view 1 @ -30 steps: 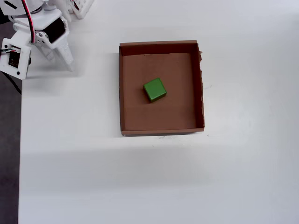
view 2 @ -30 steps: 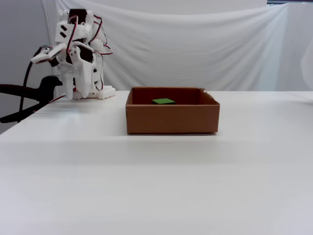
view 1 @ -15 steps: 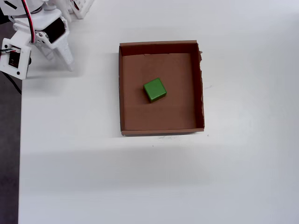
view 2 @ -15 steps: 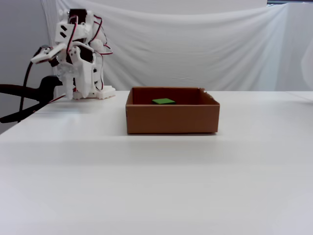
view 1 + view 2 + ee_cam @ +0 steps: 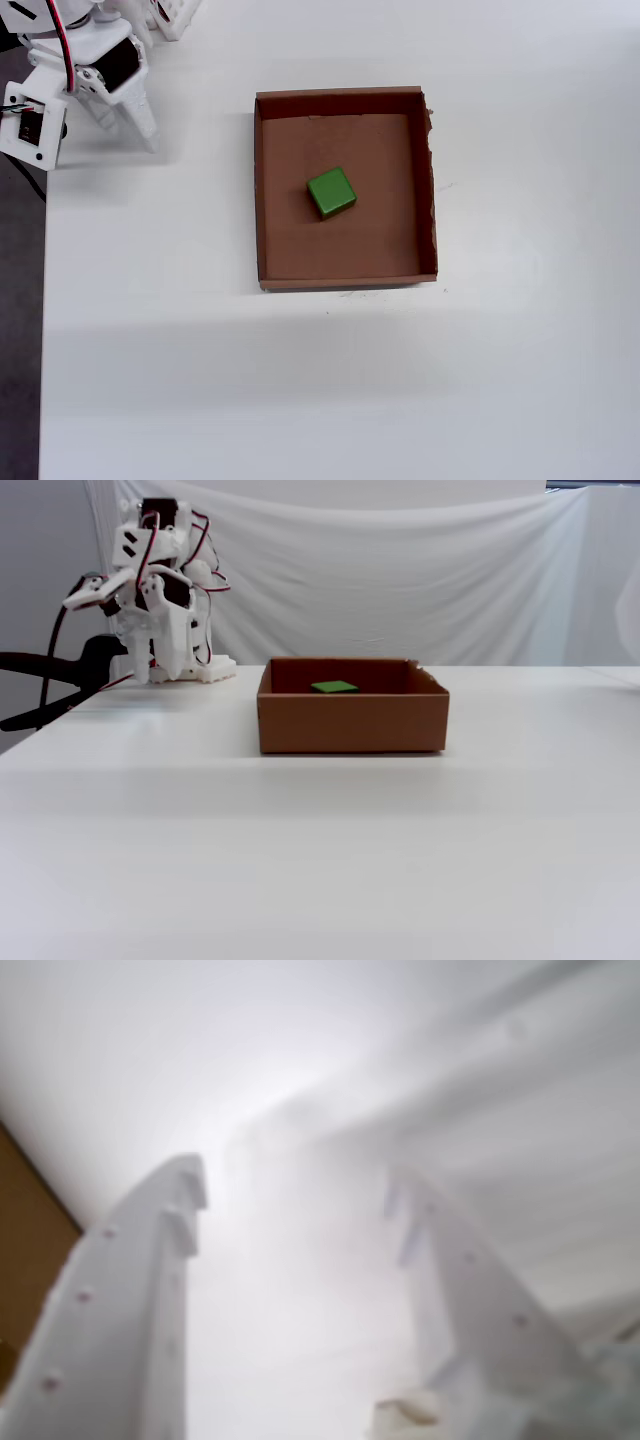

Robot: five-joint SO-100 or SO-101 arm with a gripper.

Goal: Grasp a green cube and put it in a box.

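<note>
The green cube (image 5: 331,192) lies inside the box (image 5: 345,270), a little left of its middle and turned slightly askew. In the fixed view only the cube's top (image 5: 334,687) shows above the box's front wall (image 5: 352,723). My gripper (image 5: 125,128) is folded back at the table's far left corner, well apart from the box, and hangs in front of the arm's base in the fixed view (image 5: 170,668). In the blurred wrist view its two white fingers (image 5: 150,1290) stand apart, the gripper (image 5: 295,1195) open with nothing between them.
The white table (image 5: 330,390) spreads wide in front of and to the right of the box. Its left edge (image 5: 42,330) drops to a dark floor. A black clamp (image 5: 60,680) juts out at the left. White cloth (image 5: 420,580) hangs behind.
</note>
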